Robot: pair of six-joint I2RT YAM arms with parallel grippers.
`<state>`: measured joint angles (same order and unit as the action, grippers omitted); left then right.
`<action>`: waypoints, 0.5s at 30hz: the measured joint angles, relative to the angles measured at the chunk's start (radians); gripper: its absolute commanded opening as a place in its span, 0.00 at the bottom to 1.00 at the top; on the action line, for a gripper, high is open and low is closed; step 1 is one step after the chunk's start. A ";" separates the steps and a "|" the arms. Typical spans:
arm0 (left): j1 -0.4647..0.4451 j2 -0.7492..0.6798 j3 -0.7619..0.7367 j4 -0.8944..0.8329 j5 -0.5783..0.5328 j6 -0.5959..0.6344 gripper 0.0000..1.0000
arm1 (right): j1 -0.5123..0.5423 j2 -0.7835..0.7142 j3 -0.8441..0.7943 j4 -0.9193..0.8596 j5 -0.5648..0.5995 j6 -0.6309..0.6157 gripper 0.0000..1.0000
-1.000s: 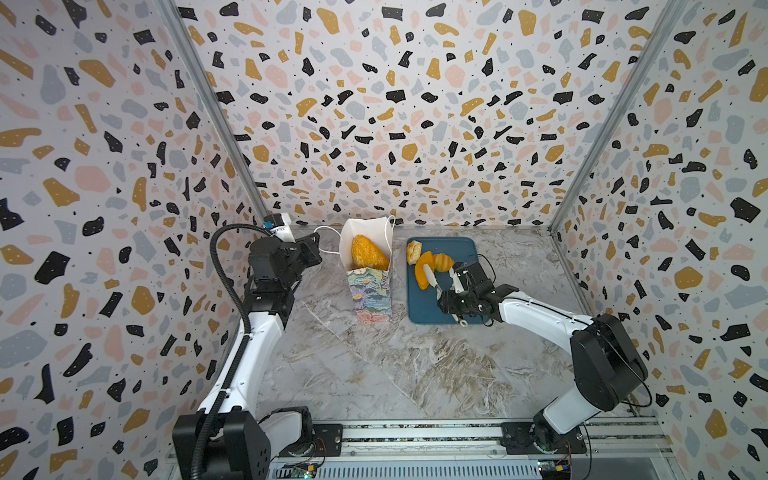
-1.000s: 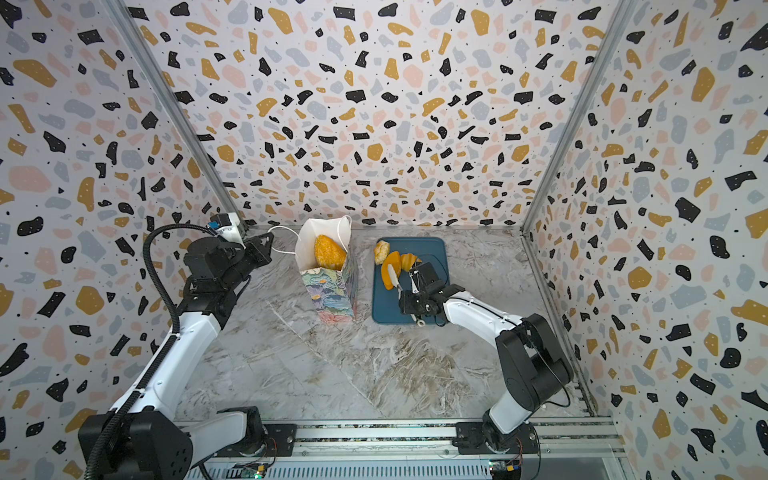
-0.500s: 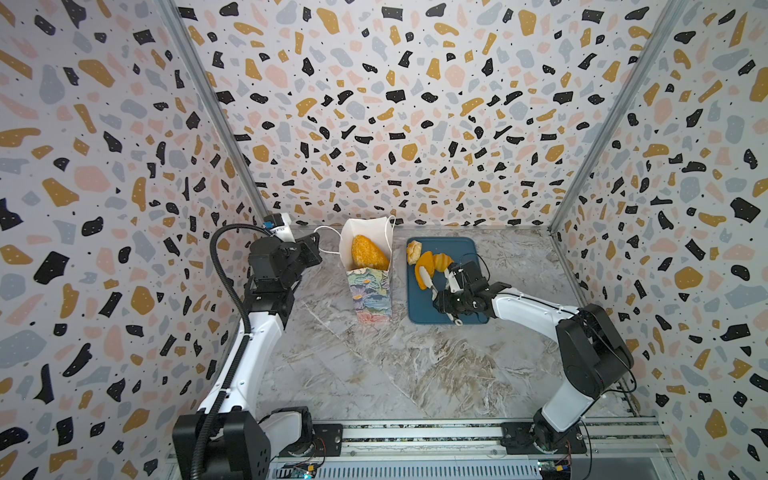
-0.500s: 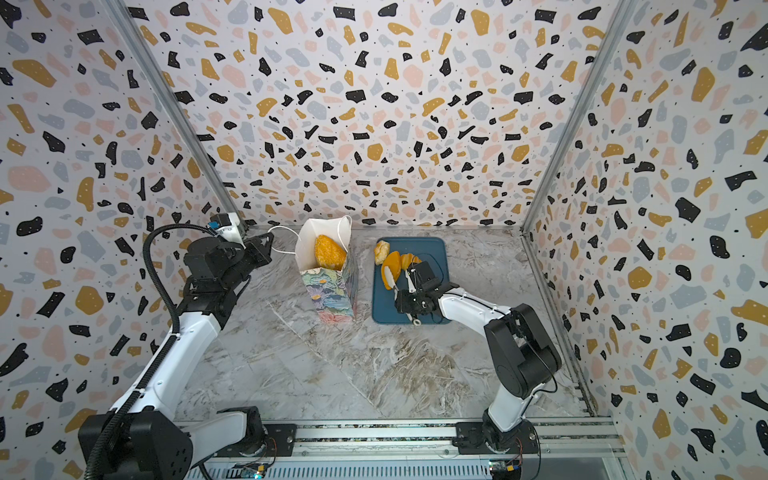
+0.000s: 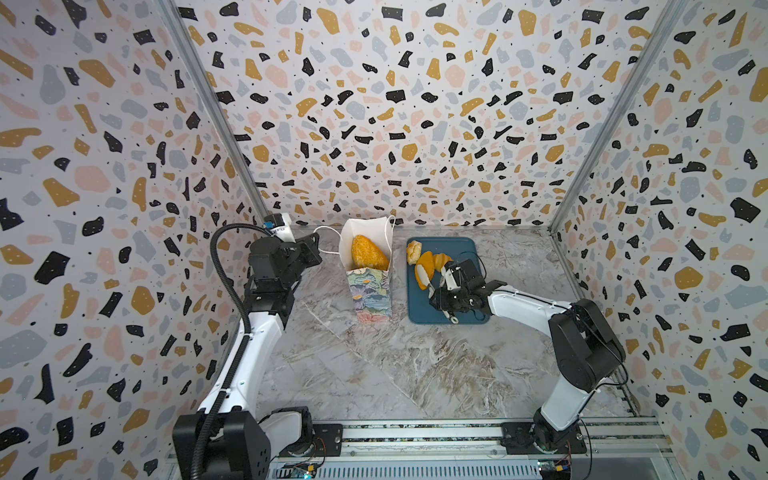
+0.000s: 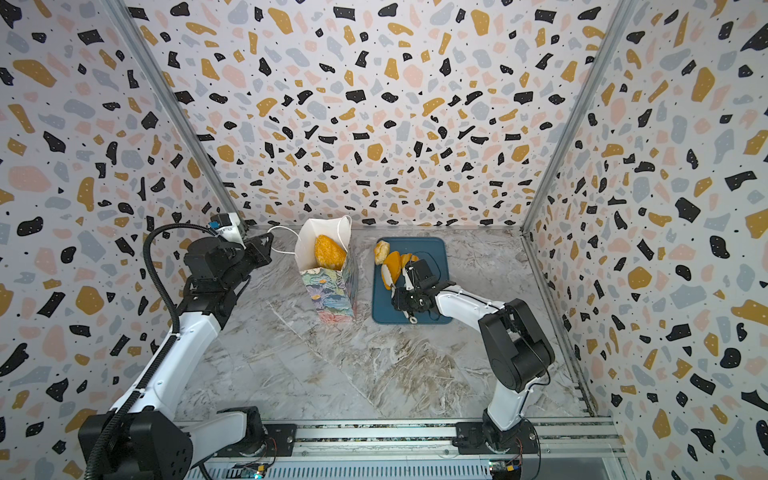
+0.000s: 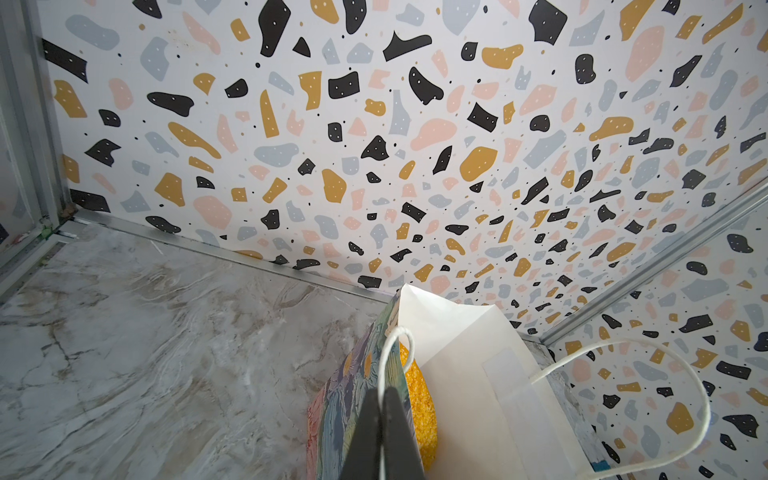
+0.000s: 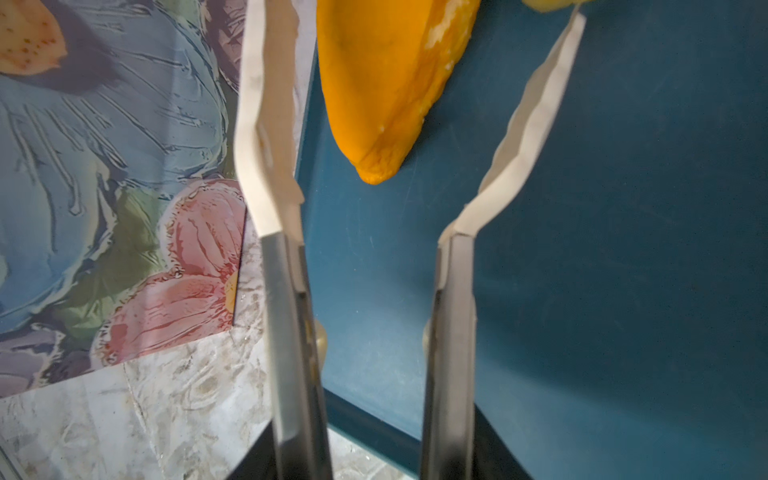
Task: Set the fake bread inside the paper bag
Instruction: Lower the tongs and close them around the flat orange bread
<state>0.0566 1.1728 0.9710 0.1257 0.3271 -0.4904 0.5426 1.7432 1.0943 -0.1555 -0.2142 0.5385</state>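
On the marbled surface (image 5: 374, 374), upright paper bag (image 5: 370, 295) near the back wall, mouth up, seeded loaf (image 5: 368, 253) aslant inside. Beside it a blue tray (image 5: 419, 307) – smooth orange bread (image 8: 382, 83) lying lengthwise front to back, tapered tip toward the right hand (image 8: 419, 25), not yet gripped, fingers (image 8: 266, 124) astride that tip, not touching. Over by the bag's mouth, left hand (image 7: 380, 432) clenched on a cord handle (image 7: 384, 353).

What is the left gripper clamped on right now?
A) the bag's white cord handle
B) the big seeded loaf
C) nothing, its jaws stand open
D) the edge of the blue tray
A: in the left wrist view the left gripper is shut, with the thin white cord handle of the paper bag pinched between its fingers.
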 measured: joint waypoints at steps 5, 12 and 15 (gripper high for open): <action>0.000 0.000 0.000 0.000 0.000 0.000 0.00 | -0.018 0.016 0.019 0.012 -0.005 0.000 0.49; 0.000 0.000 0.000 0.000 0.000 0.000 0.00 | -0.027 0.072 0.058 0.015 -0.011 -0.001 0.44; 0.000 0.000 0.000 0.001 0.004 0.000 0.00 | -0.027 0.078 0.062 0.018 -0.017 -0.001 0.43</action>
<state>0.0566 1.1728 0.9710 0.1265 0.3313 -0.4908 0.5152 1.8210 1.1561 -0.1375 -0.2314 0.5377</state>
